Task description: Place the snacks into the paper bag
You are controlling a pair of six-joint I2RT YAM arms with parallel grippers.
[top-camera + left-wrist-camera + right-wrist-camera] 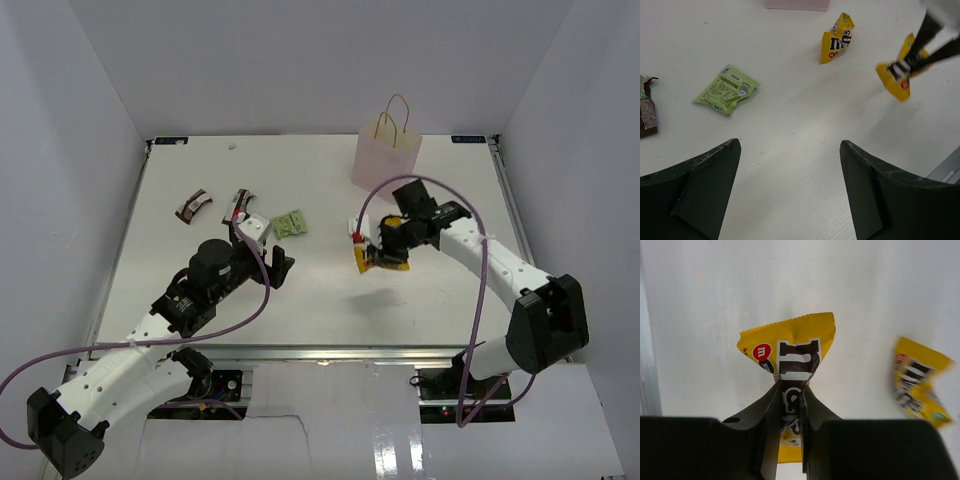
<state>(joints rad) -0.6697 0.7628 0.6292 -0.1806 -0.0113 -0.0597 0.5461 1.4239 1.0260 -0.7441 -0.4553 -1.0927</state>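
Right claw pinches a crumpled yellow candy bag.

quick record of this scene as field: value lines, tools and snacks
right tool: shut on yellow candy bag
left tool: open, holding nothing
other yellow bag: lying on table
green pouch: flat on table
brown bars: two, left of the pouch
paper bag: upright at far edge

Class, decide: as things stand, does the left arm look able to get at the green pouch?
Probably yes: the left gripper hangs open close by, and bare table lies between it and the green pouch.
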